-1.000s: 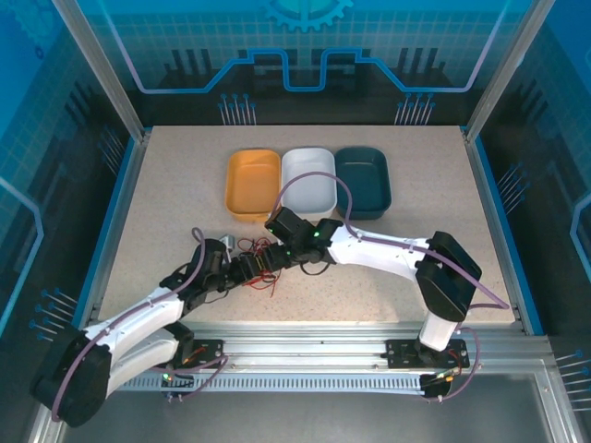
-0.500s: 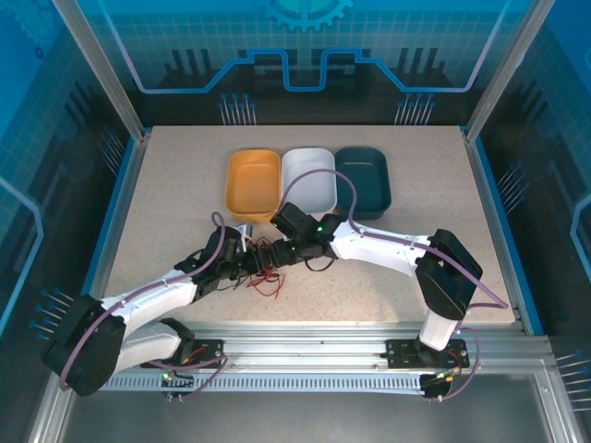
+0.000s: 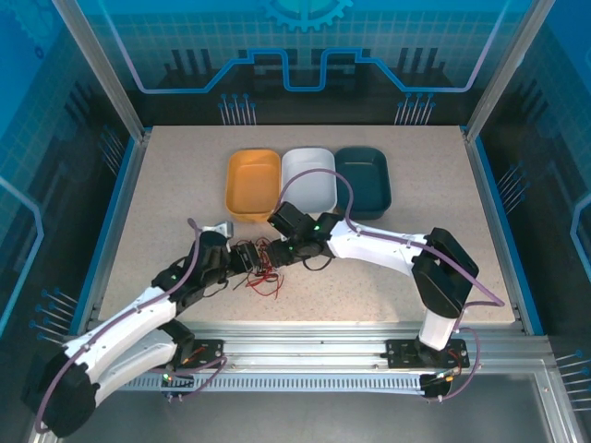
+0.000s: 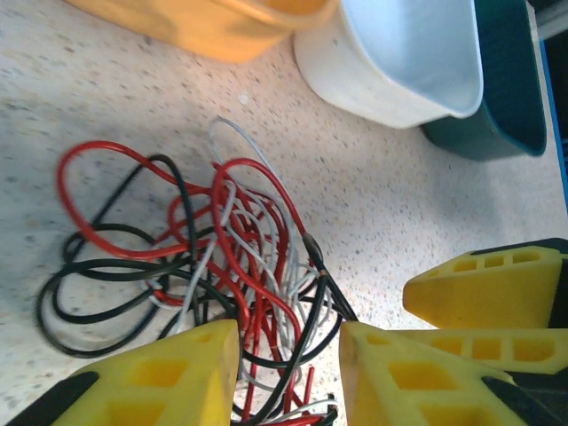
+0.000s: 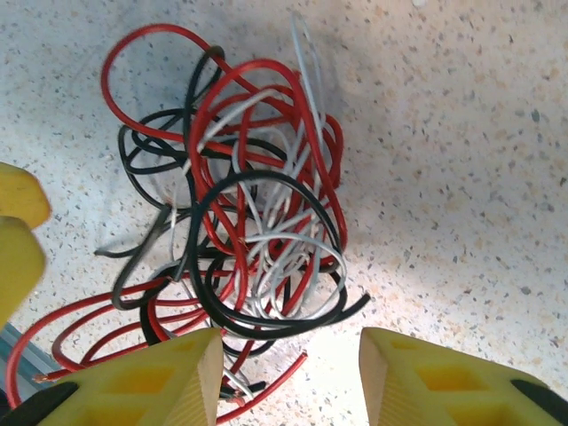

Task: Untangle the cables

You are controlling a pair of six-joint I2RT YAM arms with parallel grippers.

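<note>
Red, black and whitish cables [image 5: 248,231] lie knotted on the speckled table [image 3: 166,185], near side of the trays [image 3: 308,175]; from above my wrists hide part of the heap. Both arms lean inward over it. Left gripper [image 4: 288,377] and right gripper [image 5: 288,382] hold their jaws part-way apart, loose strands between them

The left arm [image 3: 129,318] and right arm [image 3: 379,247] are clad in white, with black joints; lilac hoses [image 3: 319,172] are strung along them; fingers [image 4: 169,373] are moulded yellow
</note>
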